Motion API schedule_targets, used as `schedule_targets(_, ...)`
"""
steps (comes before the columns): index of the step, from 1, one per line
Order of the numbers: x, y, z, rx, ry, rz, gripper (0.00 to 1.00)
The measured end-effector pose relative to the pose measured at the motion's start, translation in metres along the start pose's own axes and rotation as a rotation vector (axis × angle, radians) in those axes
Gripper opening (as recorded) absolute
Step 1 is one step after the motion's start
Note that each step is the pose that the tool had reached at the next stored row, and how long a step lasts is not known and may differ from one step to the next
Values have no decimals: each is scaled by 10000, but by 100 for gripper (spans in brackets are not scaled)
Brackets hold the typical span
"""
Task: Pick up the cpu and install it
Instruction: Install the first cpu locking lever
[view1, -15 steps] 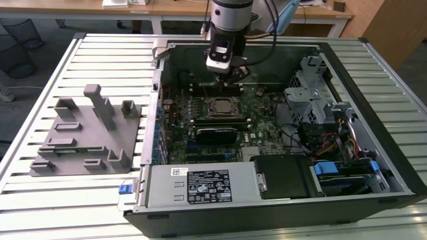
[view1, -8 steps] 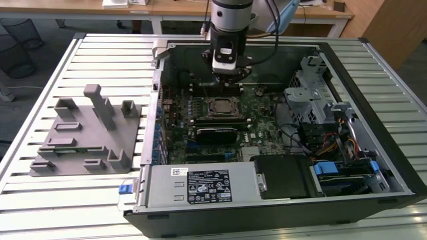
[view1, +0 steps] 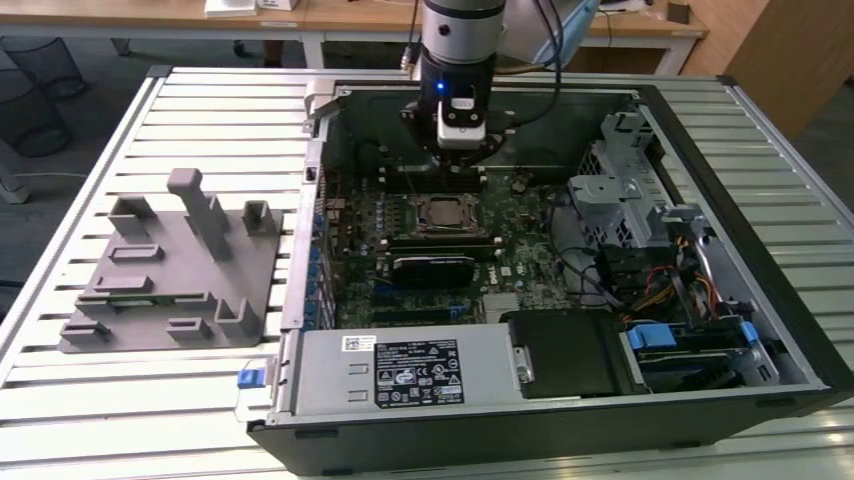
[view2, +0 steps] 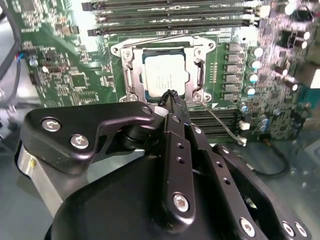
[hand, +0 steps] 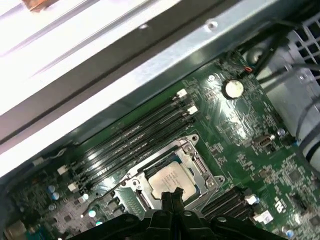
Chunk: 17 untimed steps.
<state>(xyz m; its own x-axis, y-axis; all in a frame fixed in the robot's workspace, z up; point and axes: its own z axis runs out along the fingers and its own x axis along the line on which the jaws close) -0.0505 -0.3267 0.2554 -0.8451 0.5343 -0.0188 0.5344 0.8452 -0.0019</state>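
Exterior view: the arm (view1: 461, 45) reaches down into an open computer case (view1: 787, 340) lying on a slatted metal table (view1: 160, 400), and the claw (view1: 458, 150) hangs over the green motherboard (view1: 534, 250), just behind the socket (view1: 443, 213). From here the fingertips are hidden under the wrist body.

Both wrist views show the 2 black fingers (view2: 172, 107) pressed together into 1 narrow point, with no gap between them and nothing held. That closed tip (hand: 169, 196) sits right over the near edge of the cpu (view2: 166, 76), which lies flat inside the socket frame (view2: 131, 80) with its pale metal top up; in the first wrist view the chip (hand: 167, 177) appears the same way. Whether the tip actually touches the chip or hovers just above it cannot be told.

Rows of long black memory slots (hand: 145, 135) run beside the socket. A thin wire lever (view2: 222, 125) sticks out from the socket's corner. On the table at the exterior view's left stands a grey fixture (view1: 174, 270). The claw's own linkage blocks the lower half of the second wrist view, hiding the board beneath.
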Motion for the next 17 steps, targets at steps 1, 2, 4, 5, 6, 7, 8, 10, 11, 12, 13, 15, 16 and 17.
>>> schedule_targets(1, 0, 0, 1, -3, 0, -181, 11)
schedule_targets(2, 0, 0, 2, -6, -1, -359, 11)
schedule_targets(4, 0, 0, 4, -14, -1, -719, 11)
schedule_targets(5, 0, 0, 5, -17, -2, -900, 11)
schedule_targets(6, 0, 0, 6, -21, -2, -1095, 11)
schedule_targets(7, 0, 0, 7, -25, -2, -1274, 11)
schedule_targets(8, 0, 0, 7, -28, -3, -1456, 11)
schedule_targets(10, 0, 0, 9, -34, -3, -1815, 11)
schedule_targets(11, 0, 0, 10, -38, -4, -1993, 11)
schedule_targets(12, 0, 0, 11, -41, -4, -2185, 11)
schedule_targets(13, 0, 0, 11, -45, -4, -2365, 11)
schedule_targets(15, 0, 0, 13, -52, -5, -2730, 11)
schedule_targets(16, 0, 0, 14, -55, -5, -2909, 11)
schedule_targets(17, 0, 0, 14, -59, -6, -3090, 11)
